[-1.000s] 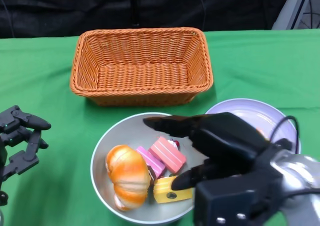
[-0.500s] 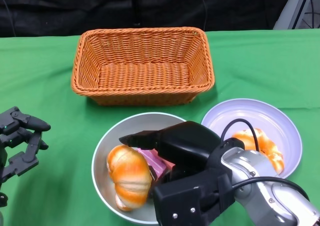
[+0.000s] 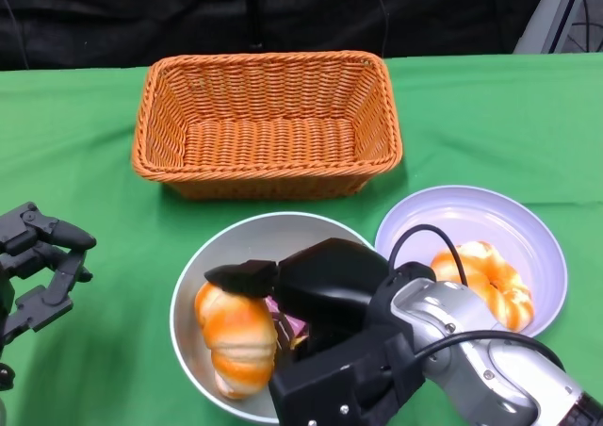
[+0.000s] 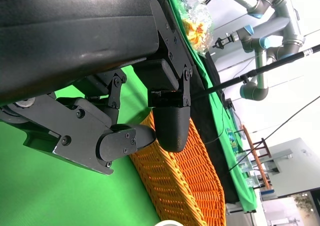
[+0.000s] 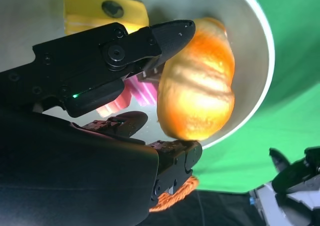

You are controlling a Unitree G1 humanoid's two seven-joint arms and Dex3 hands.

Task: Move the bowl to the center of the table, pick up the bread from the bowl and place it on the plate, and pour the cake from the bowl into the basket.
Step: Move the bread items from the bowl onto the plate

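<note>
Your right hand [image 3: 325, 299] is down in the bowl [image 3: 226, 242], fingers apart, one either side of the bread [image 3: 236, 336]; contact can't be confirmed, so not yet a hold. Bread sits at the bowl's 8 o'clock, cake pieces [image 5: 107, 8] just beside it under the palm. Judging by looks, the roll's light, prob. soft or foam w/ a glossy crust, so it could slip: take it across the fat middle, not the tapered ends. Plate [image 3: 518, 223] at 3 o'clock of the bowl already has another roll [image 3: 485, 275]. Left hand [image 3: 38, 266] idles at 9 o'clock, fingers closed, empty.
</note>
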